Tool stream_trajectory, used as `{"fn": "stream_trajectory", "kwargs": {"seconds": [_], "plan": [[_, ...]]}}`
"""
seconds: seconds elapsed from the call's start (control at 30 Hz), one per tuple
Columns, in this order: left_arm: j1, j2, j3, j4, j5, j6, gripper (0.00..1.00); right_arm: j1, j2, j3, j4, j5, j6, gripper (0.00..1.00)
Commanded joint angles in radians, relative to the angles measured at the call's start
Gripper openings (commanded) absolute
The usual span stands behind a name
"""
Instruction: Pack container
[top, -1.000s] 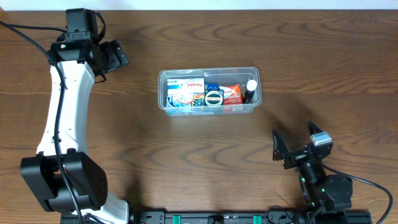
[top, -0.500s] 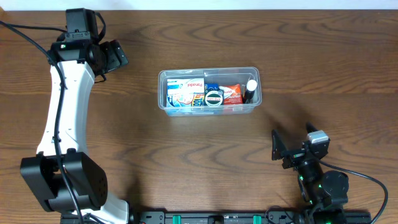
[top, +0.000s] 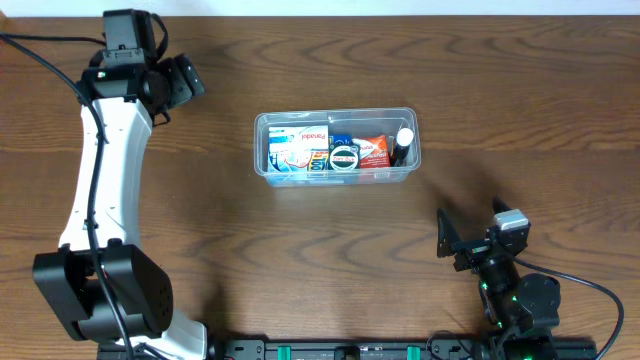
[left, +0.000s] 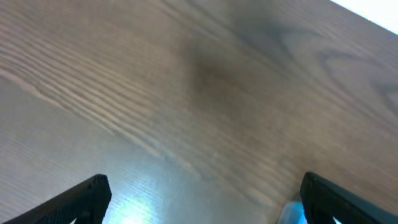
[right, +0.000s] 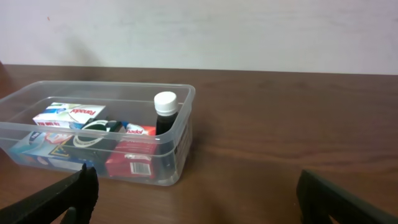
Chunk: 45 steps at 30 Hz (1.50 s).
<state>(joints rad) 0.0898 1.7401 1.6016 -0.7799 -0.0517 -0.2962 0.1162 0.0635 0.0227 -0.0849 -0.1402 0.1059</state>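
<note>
Nearest, at the front right of the worktop (top: 300, 265), the right gripper (top: 447, 242) holds nothing, fingers spread wide. Centrally sits the clear container (top: 258, 145), holding small boxes (top: 300, 150) and a white-capped bottle (top: 402, 146). Farthest, the left gripper (top: 190, 85) is likewise spread and empty. Packing looks complete; next, probably parking both arms.

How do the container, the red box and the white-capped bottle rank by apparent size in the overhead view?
Largest: container. Then the red box. Smallest: white-capped bottle, seen nearly end-on, so its height is hidden.
</note>
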Motion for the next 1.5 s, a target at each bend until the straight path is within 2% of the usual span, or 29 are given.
{"fn": "stream_trajectory", "kwargs": {"seconds": [0.0,0.13,0.23,0.27,0.63,1.07,1.3,1.47], "plan": [[0.003,0.003,0.006,-0.011,0.012,-0.016,0.98,0.003,0.0,-0.007,0.003,0.009,-0.01,0.99],[0.005,-0.013,0.009,-0.063,0.06,-0.048,0.98,0.003,0.0,-0.007,0.003,0.009,-0.01,0.99],[0.001,-0.084,0.007,-0.073,0.218,0.128,0.98,0.003,0.0,-0.007,0.003,0.009,-0.01,0.99],[-0.006,-0.123,0.004,-0.077,0.232,0.162,0.98,0.003,0.0,-0.007,0.003,0.009,-0.01,0.99],[-0.018,-0.682,-0.09,-0.116,0.162,0.173,0.98,0.003,0.0,-0.007,0.003,0.009,-0.01,0.99],[-0.018,-1.34,-0.391,-0.133,0.137,0.172,0.98,0.003,0.0,-0.007,0.003,0.009,-0.01,0.99],[-0.018,-1.546,-0.482,-0.183,0.137,0.152,0.98,0.003,0.0,-0.007,0.003,0.009,-0.01,0.99],[-0.018,-1.586,-0.526,-0.235,0.138,0.145,0.98,0.003,0.0,-0.007,0.003,0.009,-0.01,0.99]]}}
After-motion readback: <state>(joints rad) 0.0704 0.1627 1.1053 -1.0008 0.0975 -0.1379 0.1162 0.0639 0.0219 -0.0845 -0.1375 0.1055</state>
